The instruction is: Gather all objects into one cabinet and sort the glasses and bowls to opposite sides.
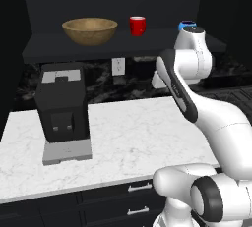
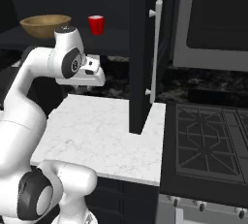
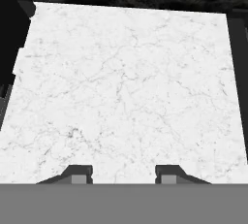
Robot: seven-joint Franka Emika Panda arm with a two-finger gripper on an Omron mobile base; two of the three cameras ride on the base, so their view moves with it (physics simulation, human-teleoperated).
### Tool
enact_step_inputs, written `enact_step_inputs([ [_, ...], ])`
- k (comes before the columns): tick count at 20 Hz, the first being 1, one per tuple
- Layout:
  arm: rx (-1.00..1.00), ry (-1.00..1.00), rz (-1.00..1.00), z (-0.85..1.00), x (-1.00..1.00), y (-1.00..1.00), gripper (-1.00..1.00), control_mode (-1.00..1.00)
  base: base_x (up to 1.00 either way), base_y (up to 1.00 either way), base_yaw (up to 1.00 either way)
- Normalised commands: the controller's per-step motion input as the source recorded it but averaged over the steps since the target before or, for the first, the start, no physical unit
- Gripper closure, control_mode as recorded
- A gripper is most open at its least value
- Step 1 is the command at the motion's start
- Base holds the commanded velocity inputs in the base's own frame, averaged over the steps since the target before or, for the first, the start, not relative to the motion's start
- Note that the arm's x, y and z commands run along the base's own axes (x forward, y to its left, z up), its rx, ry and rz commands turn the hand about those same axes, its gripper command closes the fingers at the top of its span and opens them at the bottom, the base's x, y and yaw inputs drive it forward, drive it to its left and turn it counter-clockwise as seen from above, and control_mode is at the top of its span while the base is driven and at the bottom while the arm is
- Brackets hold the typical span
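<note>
Above the white marble countertop the gripper points straight down, its two dark fingertips spread apart with nothing between them and bare stone beneath. Around it the slab lies free out to its borders: a dark backsplash along the far edge, a black strip down one side, a stepped black shape at the other. In the right base view the gripper hangs near the back wall, with the tall black cabinet door and its long silver bar handle standing open well to its right, the stovetop beyond. A black coffee machine occupies the counter's left part. On the dark cabinet shelf above stand the wooden bowl, the red mug to its right, apart, and a blue vessel half hidden behind the arm.
</note>
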Motion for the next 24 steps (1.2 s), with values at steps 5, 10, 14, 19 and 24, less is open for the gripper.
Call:
enact_step_inputs([
  [5, 0.0, -0.08, 0.01, 0.22, -0.25, 0.02, -1.0, -1.0, 0.0, 0.0, 0.0],
  [10, 0.0, -0.29, 0.0, 0.63, -0.81, 0.0, -1.0, -1.0, 0.0, 0.0, 0.0],
  [14, 0.0, -0.34, 0.0, 0.28, -1.0, 0.0, -1.0, -1.0, 0.0, 0.0, 0.0],
  [19, 0.0, -0.17, 0.0, 0.09, -0.82, 0.0, -1.0, -1.0, 0.0, 0.0, 0.0],
  [24, 0.0, 0.0, 0.0, 0.0, -0.07, 0.0, -1.0, 1.0, -0.06, 0.0, 0.0],
])
